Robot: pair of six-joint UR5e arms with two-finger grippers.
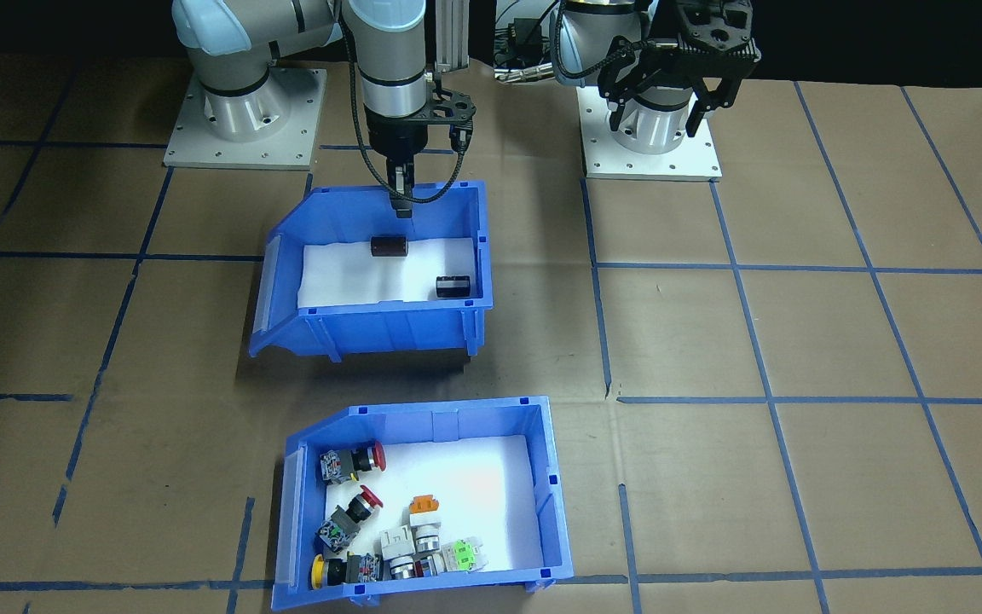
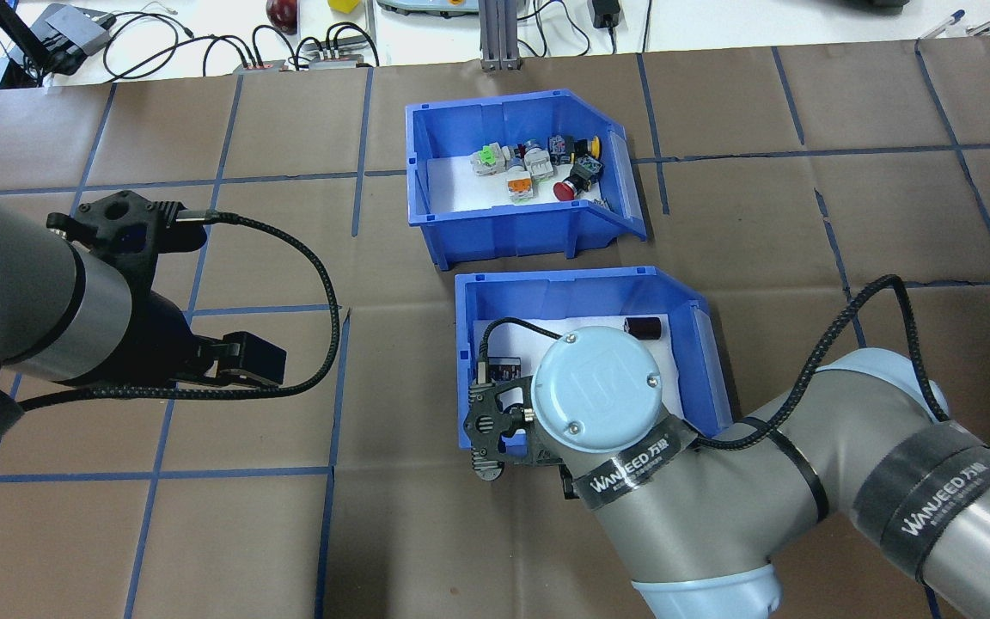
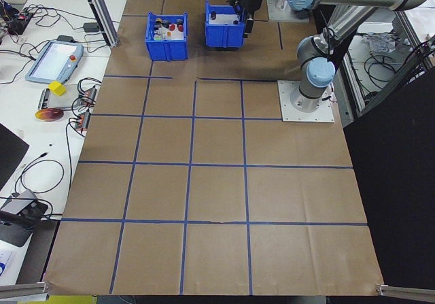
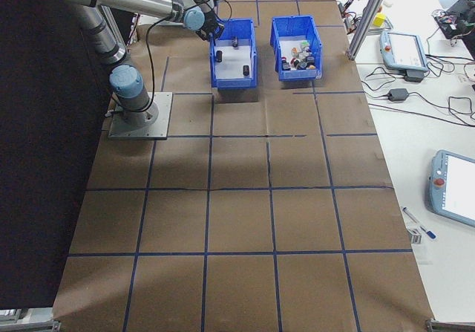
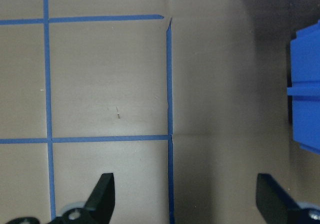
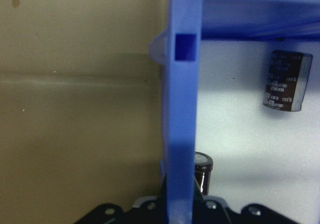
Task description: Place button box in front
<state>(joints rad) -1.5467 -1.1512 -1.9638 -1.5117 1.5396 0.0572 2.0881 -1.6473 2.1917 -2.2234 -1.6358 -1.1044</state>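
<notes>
— Starting with the table (image 1: pixel 798 341): why do the two blue bins sit one behind the other?

— They form a short line running away from the robot. The bin of dark cylinders (image 1: pixel 376 273) is nearer the robot's base; the button box (image 1: pixel 427 499) lies beyond it, on the operators' side, apart from it with bare paper between. My reading is that the near bin has to shift so the two can swap places.

— Which explains the right arm?

— I think so. The right pincer (image 1: pixel 403 194) stands over that near bin's wall on the robot's side. In the right wrist view the blue wall (image 6: pixel 182 134) runs straight down between its fingers, so it is clamped on the bin's wall, a grip suited to dragging or lifting the whole bin rather than picking parts out.

— And the left pincer (image 5: pixel 182 194)?

— Spread wide with nothing between its fingers, hanging over bare table, well apart from both bins.

— The buttons themselves?

— Clustered toward the button box's low, open side, red, yellow, orange and green caps, untouched.
</notes>
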